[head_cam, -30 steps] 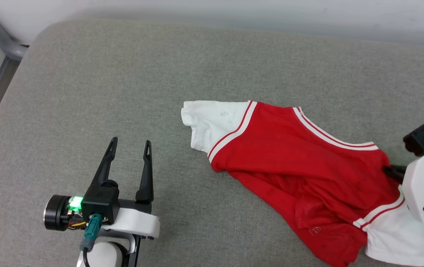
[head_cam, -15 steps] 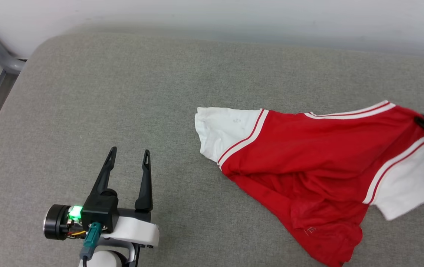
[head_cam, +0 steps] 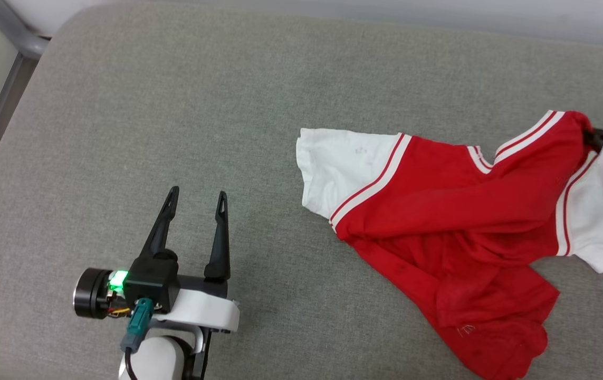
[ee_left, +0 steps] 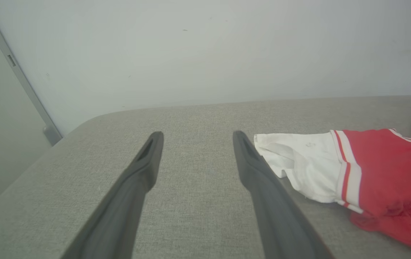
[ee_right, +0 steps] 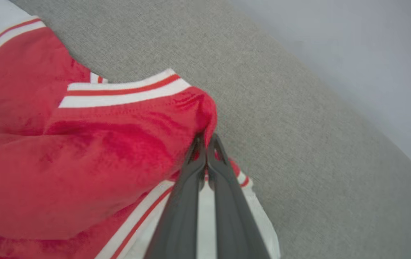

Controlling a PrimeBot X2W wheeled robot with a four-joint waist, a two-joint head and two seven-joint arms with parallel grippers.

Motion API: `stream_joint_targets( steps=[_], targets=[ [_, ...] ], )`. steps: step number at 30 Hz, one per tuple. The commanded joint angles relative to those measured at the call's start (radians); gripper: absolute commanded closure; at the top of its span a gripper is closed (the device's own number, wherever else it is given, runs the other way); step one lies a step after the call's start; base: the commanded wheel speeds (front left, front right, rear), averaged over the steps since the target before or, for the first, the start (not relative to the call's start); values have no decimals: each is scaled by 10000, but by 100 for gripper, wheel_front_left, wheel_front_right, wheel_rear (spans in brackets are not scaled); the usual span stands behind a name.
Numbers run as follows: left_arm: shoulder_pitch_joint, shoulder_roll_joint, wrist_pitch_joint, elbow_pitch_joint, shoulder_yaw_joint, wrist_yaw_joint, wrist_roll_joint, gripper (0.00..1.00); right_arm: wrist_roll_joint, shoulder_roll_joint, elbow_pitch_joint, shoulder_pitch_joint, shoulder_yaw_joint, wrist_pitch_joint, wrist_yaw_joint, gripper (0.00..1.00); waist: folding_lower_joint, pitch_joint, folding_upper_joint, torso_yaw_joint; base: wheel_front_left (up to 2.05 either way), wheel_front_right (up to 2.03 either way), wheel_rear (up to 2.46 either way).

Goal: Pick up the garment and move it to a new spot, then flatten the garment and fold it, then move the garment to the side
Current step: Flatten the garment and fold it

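Shifted back: garment (head_cam: pixel 438 211) shoulder, right gripper (ee_right: pixel 205 144) clamped on it for relocation; left gripper (head_cam: pixel 198 198) wide, idle.

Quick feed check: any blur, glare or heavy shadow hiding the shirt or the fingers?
Head view: even soft light, no glare, garment sharp, with faint shadow under its folds. Left wrist view: left fingers soft so close to the lens, garment clear there. Right wrist view: softest, right fingers and red fabric blurred, stripes readable.
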Motion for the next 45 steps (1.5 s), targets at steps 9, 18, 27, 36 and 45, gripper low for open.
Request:
stream_joint_targets(
  steps=[9, 18, 27, 36, 45],
  targets=[
    [-432, -116, -22, 22, 55, -85, 77, 0, 144, 1275, 2192, -190, 1156, -309, -9, 100, -1, 488, 0, 177, 0, 0, 0],
    [-587, 100, -22, 142, 302, -283, 123, 0, 411, 1113, 2470, -663, 1595, -2509, -12, 0, -1, 121, 0, -178, 0, 0, 0],
    [-1213, 743, -22, 243, 685, -784, 26, 0, -458, 1418, 2737, 82, 494, -6028, -12, 0, -1, -481, 0, -913, 0, 0, 0],
    [-2846, 1527, 288, 957, 849, -1553, -311, 0, -2412, 2510, 1354, 2068, -3131, -7146, -10, 0, -1, -701, 0, -1805, 0, 0, 0],
    [-4870, 2244, 2333, 1529, 446, -2122, -1897, 0, -4730, 4615, -1961, 5976, -6564, -7030, -10, 0, -1, -566, 0, -2382, 0, 0, 0]
  ],
)
